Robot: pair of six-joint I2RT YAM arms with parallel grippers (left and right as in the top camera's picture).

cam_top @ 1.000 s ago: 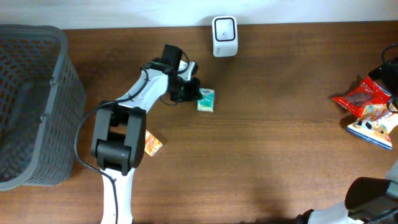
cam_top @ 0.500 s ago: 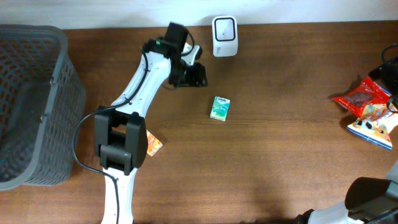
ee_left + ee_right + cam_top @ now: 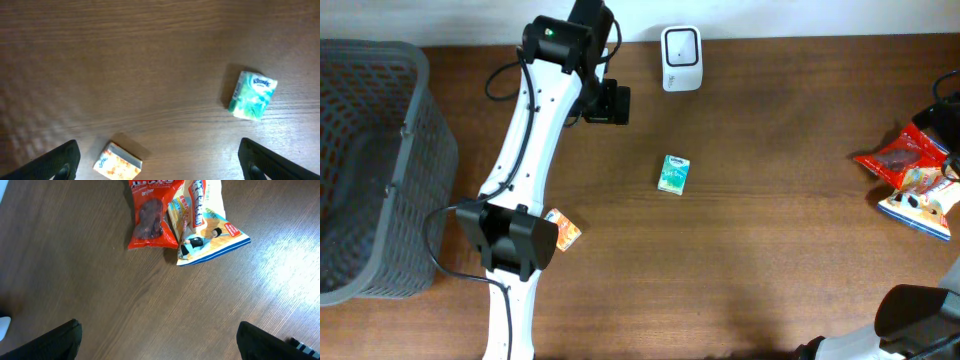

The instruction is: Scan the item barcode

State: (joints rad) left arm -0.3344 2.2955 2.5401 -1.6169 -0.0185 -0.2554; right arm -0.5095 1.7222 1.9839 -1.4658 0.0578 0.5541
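The item, a small green and white tissue pack [image 3: 673, 174], lies flat on the brown table, free of any grip; the left wrist view shows it at the right [image 3: 252, 95]. The white barcode scanner [image 3: 680, 59] stands at the table's far edge, beyond the pack. My left gripper [image 3: 610, 104] hangs open and empty above the table, to the left of the scanner and up-left of the pack; its dark fingers [image 3: 60, 161] frame the lower corners of its wrist view. My right gripper [image 3: 160, 345] is open over bare wood, holding nothing.
A small orange and white pack [image 3: 562, 230] lies beside the left arm's base, also low in the left wrist view [image 3: 118, 162]. A grey mesh basket [image 3: 370, 170] fills the left side. A red snack bag [image 3: 150, 215] and a white and yellow bag [image 3: 207, 225] lie at the right edge.
My left gripper has opened and let go of the green pack, which now lies on the table. The left arm has drawn back and up toward the far edge.
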